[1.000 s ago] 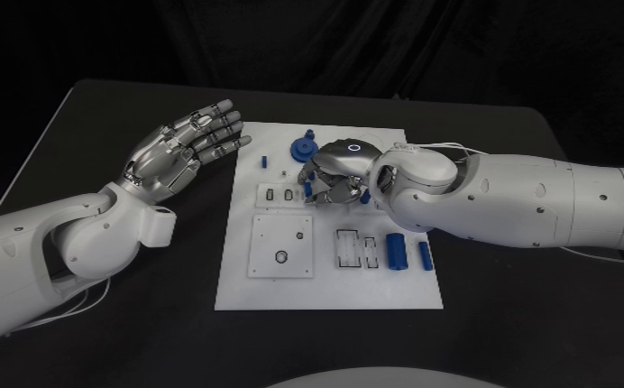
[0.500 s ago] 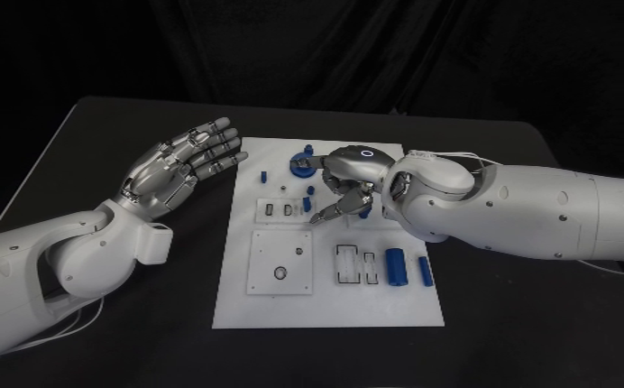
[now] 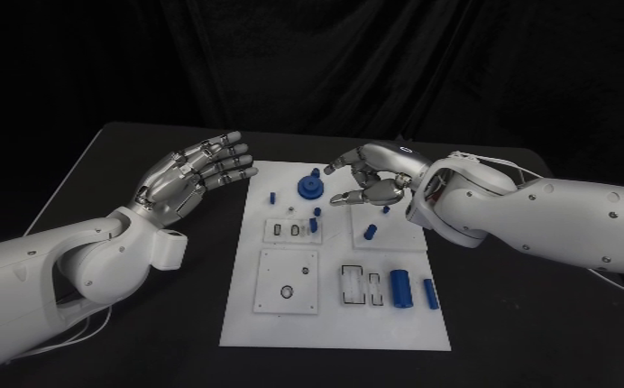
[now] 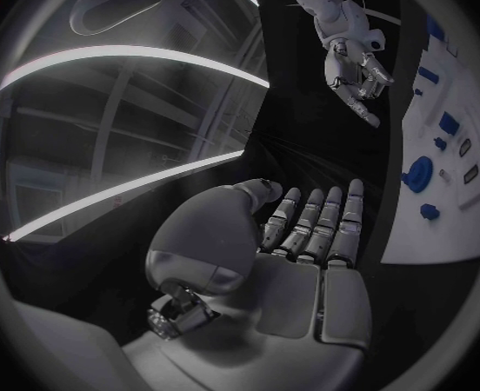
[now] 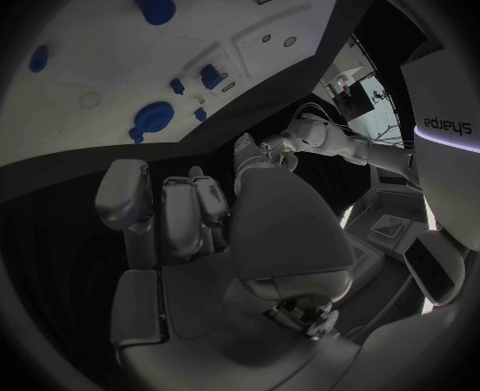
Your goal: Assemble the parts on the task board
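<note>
a black curtain (image 3: 325, 36) hangs in folds behind the black table (image 3: 520, 316).

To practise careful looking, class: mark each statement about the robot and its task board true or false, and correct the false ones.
1. The left hand is held open beside the task board, off its left edge. True.
2. The right hand grips a blue cylinder. False: it holds nothing visible.
3. Two blue cylinders lie side by side near the board's right edge. True.
4. The round blue gear lies on the black table. False: it sits on the board.
</note>
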Controlling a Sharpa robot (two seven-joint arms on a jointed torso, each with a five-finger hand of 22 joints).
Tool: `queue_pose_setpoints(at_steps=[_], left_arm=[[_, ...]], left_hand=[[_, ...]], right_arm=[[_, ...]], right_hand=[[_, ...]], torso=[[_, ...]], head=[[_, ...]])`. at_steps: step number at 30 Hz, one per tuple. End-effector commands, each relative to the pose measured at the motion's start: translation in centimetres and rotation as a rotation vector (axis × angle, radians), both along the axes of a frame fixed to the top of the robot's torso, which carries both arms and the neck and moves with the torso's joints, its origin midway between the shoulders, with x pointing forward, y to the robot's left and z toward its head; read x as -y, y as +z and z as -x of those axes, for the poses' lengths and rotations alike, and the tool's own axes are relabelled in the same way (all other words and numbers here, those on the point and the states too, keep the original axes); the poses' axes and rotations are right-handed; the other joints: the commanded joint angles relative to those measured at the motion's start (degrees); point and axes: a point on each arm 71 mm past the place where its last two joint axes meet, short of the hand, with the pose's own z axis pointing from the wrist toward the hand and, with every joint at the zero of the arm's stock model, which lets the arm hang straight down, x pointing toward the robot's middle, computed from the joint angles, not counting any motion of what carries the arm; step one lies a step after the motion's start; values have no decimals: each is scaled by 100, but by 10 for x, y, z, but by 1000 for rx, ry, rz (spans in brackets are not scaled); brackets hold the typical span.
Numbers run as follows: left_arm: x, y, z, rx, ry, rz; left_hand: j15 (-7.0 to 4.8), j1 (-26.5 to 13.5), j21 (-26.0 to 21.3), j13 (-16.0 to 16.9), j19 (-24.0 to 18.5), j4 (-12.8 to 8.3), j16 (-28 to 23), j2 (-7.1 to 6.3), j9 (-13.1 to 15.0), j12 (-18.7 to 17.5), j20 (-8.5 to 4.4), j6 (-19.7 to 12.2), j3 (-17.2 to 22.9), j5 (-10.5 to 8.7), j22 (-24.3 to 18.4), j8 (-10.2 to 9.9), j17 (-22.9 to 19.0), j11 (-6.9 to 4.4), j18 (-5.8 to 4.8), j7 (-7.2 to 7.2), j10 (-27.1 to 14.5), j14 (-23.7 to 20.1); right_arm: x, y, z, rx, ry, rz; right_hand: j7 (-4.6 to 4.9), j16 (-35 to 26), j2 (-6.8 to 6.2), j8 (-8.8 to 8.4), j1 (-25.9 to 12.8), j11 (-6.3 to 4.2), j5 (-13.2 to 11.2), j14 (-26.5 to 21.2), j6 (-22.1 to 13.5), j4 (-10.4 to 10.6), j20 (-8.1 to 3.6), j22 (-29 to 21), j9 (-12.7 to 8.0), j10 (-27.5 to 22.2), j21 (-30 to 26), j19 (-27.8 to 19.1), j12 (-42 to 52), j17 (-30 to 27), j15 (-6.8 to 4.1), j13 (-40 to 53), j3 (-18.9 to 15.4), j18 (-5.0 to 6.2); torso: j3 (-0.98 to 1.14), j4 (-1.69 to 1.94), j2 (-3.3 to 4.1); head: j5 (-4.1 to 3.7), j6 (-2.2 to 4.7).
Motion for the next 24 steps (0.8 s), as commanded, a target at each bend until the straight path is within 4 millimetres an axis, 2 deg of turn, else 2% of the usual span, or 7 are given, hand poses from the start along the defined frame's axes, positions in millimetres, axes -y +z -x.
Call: queue_pose_setpoints(at_steps=[1,4,11,15,20,23,24], left_arm=[[0,9,-5,34,60,-68],[4,19,-14,60,70,-130],[20,24,-32,27,7,-358],[27,23,-39,6,-15,-429],[40,22,-48,1,-77,-578],[50,18,-51,-1,-133,-687],[54,16,-52,-3,-151,-727]], left_hand=[[-73,-3,208,36,277,7,340,-54,15,209,-17,154,65,20,97,43,83,-4,11,185,327,340],[-222,-15,559,132,679,24,962,-80,39,530,-74,388,120,13,270,106,307,-68,98,258,913,981],[-907,-10,3066,464,1088,144,3895,-365,107,1144,-486,1605,424,-102,1842,416,1777,-739,304,363,2479,2002],[-1075,-11,4232,992,1016,223,4878,-450,84,1775,-576,1729,549,-216,2606,444,2333,-919,418,264,2992,2523],[-1180,-74,5124,1915,1096,328,5946,-497,65,2660,-615,1772,612,-342,3205,469,4630,-1033,504,189,3133,4213],[-1247,-6,5444,3931,1437,222,6168,-540,95,4019,-658,1915,676,-430,3597,580,5540,-1105,476,151,3961,4912],[-1271,11,5546,5496,1629,181,6221,-546,104,4856,-671,1945,692,-430,3777,611,5890,-1086,454,119,4948,5188]], right_arm=[[11,-1,-2,-21,-9,-91],[24,-8,-4,-44,-33,-102],[53,-21,-2,-60,-96,-122],[65,-27,-2,-81,-128,-123],[78,-33,-2,-103,-175,-139],[85,-40,0,-111,-199,-147],[87,-42,1,-113,-206,-149]], right_hand=[[9,-17,227,205,114,101,506,88,562,-42,57,29,79,-34,-36,-1,-5,25,74,-14,54,79],[-98,-29,413,439,723,38,1832,73,1261,-353,51,54,193,-111,-55,-7,-71,13,35,-56,403,96],[-190,72,424,526,774,-29,1768,116,1516,-342,3,156,271,8,82,65,-6,94,-18,22,547,61],[-204,97,425,536,753,-41,1755,129,1549,-309,-7,181,287,28,118,85,1,114,-28,27,566,53],[-211,110,417,532,715,-49,1714,137,1559,-257,-17,192,299,39,125,94,0,123,-36,23,577,51],[-215,128,423,529,716,-53,1717,145,1560,-250,-21,207,301,61,151,107,18,138,-39,45,588,45],[-217,132,420,529,719,-54,1718,147,1561,-250,-22,210,303,66,154,109,21,141,-41,48,591,44]], torso=[[103,-27,-227],[143,-38,-289],[243,-50,-447],[275,-66,-502],[319,-98,-587],[373,-143,-680],[396,-164,-722]], head=[[61,58],[88,233],[110,369],[115,357],[177,233],[227,97],[257,36]])
